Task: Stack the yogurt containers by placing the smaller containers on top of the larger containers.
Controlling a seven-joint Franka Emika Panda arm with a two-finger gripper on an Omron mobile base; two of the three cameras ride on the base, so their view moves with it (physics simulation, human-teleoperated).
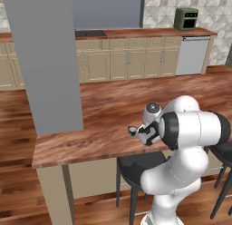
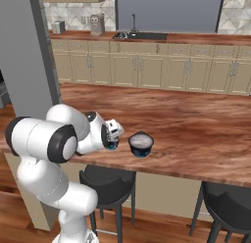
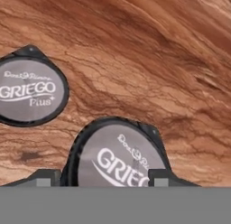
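Note:
My gripper [image 3: 104,178] is down at the counter's near edge. Its two fingertips [image 3: 164,177] are open over a dark yogurt container [image 3: 119,157] with a grey "Griego" lid, so it is not holding it yet. That container shows as a blue cup [image 2: 112,146] under the hand [image 2: 113,134], narrower than the widest cup [image 2: 141,143] just to its right. A second lidded cup [image 3: 29,91] stands apart at the upper left of the hand view. A small dark cup [image 1: 132,130] stands close to the left of the hand [image 1: 146,134].
The cups stand on a long wooden island counter [image 2: 196,129] near its front edge. A grey pillar [image 1: 45,61] rises at the counter's left end. Black stools [image 2: 105,181] stand below the edge. Cabinets, a sink [image 2: 139,35] and a green toaster oven [image 1: 186,18] line the back wall.

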